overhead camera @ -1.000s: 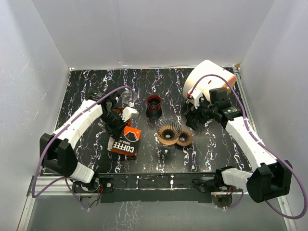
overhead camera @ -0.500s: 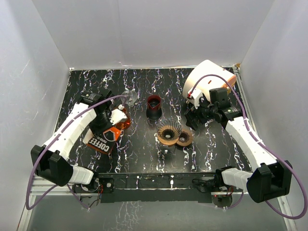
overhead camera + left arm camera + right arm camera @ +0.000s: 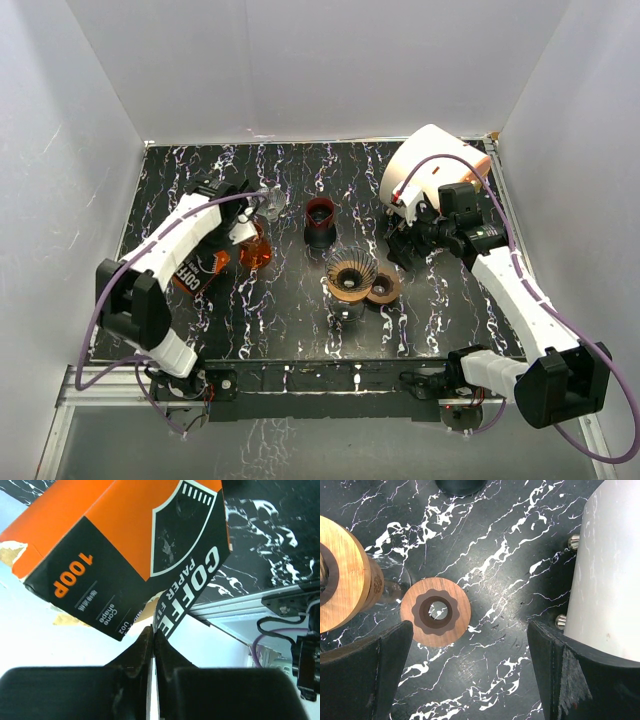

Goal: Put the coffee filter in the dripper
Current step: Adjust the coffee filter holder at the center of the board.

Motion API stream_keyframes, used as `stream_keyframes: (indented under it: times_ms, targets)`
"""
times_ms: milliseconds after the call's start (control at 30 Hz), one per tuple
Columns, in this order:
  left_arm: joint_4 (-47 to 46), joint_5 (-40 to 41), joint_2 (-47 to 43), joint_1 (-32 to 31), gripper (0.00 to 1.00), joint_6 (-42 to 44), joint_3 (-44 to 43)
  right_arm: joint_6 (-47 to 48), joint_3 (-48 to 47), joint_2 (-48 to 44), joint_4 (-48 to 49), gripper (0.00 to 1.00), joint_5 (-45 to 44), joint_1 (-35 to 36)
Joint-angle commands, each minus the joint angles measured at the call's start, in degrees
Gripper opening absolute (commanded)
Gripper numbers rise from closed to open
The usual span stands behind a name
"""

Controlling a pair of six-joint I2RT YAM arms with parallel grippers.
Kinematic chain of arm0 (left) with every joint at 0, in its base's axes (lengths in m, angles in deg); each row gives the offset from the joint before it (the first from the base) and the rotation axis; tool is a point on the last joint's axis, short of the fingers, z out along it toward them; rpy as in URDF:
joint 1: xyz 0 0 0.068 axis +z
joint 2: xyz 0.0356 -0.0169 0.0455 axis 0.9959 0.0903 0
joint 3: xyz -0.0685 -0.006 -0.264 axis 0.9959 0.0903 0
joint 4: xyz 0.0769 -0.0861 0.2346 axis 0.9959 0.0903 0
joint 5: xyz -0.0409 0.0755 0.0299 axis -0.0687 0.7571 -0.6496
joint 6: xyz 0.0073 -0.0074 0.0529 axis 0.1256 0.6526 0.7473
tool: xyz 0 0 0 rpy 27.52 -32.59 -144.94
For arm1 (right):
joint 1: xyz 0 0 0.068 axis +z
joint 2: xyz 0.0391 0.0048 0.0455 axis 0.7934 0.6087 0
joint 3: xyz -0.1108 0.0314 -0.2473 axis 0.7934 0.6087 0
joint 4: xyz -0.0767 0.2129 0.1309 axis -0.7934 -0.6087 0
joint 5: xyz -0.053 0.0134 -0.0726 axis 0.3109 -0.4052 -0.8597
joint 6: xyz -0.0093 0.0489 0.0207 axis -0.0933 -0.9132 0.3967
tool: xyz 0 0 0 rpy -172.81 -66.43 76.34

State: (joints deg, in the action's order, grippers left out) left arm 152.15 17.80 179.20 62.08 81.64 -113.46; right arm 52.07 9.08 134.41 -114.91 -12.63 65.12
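Beyond the pressed-together left end effector (image 3: 152, 635), filter box (image 3: 125, 545) partly cropped (right end effector (image 3: 470, 650) spread)

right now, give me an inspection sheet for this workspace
surface: black marbled table, no spills seen
job's things: filter box lifted and tilted at the left; dripper mid-table, no filter seen in it
clutter: wooden ring beside the dripper, dark cup, white cylinder, clear glass piece, orange item
hands: left hand shut on the filter box's edge; right hand open over the table near the wooden ring, holding nothing
cables: purple cables loop along both arms
surroundings: white walls on three sides, metal rail at the near edge
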Motion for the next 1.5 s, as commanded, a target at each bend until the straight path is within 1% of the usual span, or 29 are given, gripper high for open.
stream_keyframes:
  times_ms: [0, 133, 300, 567, 700, 867, 1067, 1167, 1467]
  targets:
    - [-2.2, 5.2, 3.9, -0.2, 0.0, -1.9, -3.1, 0.9, -1.1, -2.0, 1.6, 0.98, -0.5, -0.3]
    - [-3.5, 4.6, 7.1, -0.2, 0.0, -3.6, -2.4, 1.3, -0.8, -2.2, 1.5, 0.98, -0.9, -0.3]
    - [-3.9, -0.7, 8.1, -0.2, 0.02, -5.4, -2.9, 1.7, -0.5, -1.7, 1.6, 0.98, -1.1, -0.4]
    - [-5.0, -9.2, 6.4, -0.2, 0.21, -7.4, -1.4, 1.7, -0.7, -0.7, 2.1, 0.98, -0.7, -0.3]
    - [-5.6, -11.7, 4.9, -0.2, 0.31, -8.1, -0.7, 1.8, -0.9, -0.5, 2.1, 0.98, -0.7, -0.3]
    - [-4.7, -16.0, 2.8, -0.2, 0.38, -8.6, -1.6, 1.7, -1.0, -0.3, 2.0, 0.98, -0.7, -0.3]
    - [-2.9, -23.3, 0.2, -0.2, 0.4, -7.9, -2.6, 1.6, -0.7, -0.5, 2.0, 0.98, -0.8, -0.3]
    - [-2.6, -25.5, -0.8, -0.2, 0.41, -7.5, -3.0, 1.7, -0.7, -0.7, 1.9, 0.98, -0.7, -0.3]
    - [-4.9, -22.2, -2.2, -0.2, 0.44, -7.7, -7.2, 1.6, -0.9, -1.5, 1.3, 0.98, -1.0, -0.3]
